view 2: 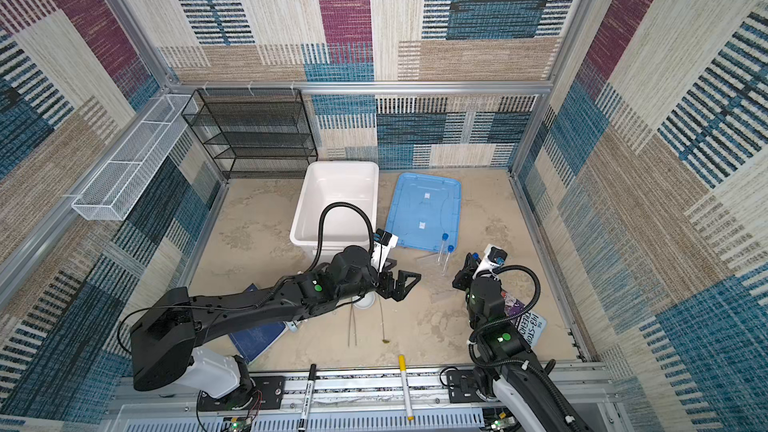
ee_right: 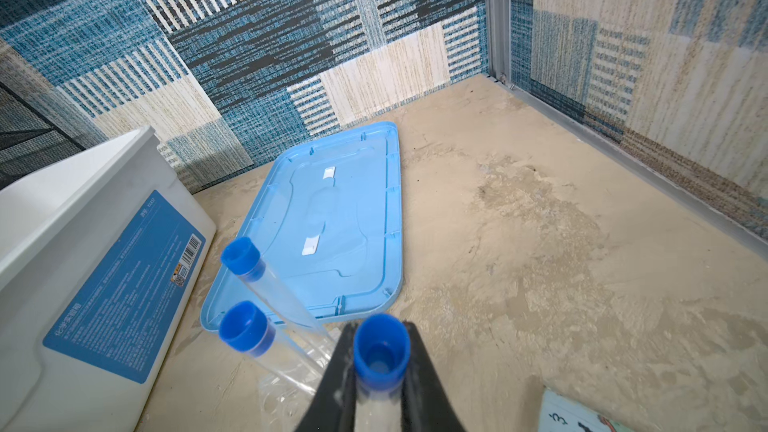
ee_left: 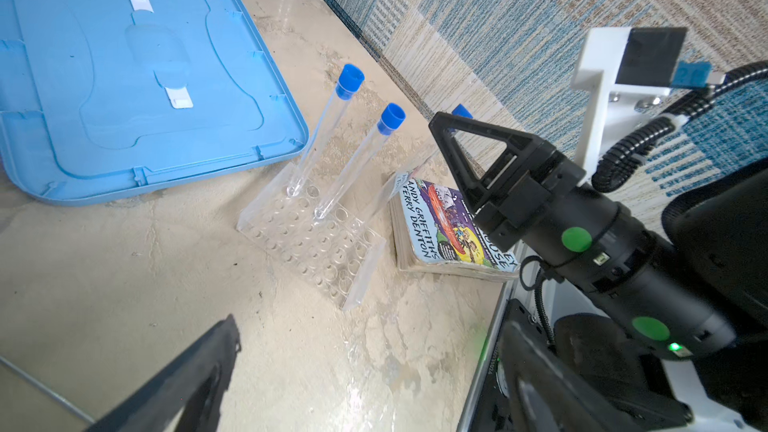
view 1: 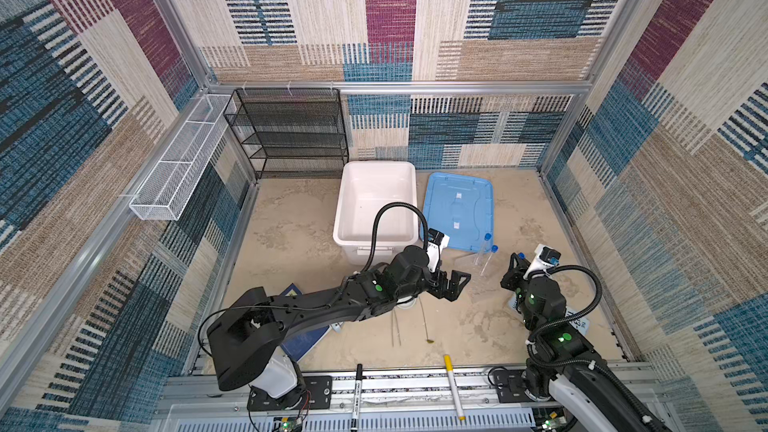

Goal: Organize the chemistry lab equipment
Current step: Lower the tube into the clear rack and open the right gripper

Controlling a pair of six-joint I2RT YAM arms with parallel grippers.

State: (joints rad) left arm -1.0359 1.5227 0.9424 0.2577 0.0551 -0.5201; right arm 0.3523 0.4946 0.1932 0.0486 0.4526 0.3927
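Your right gripper (ee_right: 380,328) pinches the third test tube (ee_right: 380,353) just below its blue cap, with the jaws pressed against its sides. It is held tilted, close by the clear rack (ee_left: 316,243). In that rack two test tubes (ee_left: 328,126) lean, near the blue lid (ee_left: 124,76). Your left gripper (view 1: 456,285) is spread wide and holds nothing. The book (ee_left: 436,226) beside the rack reads "ANDY GRIFFITHS TERRY DENTON". The white bin (ee_right: 83,201) has a label with a barcode; its print is illegible.
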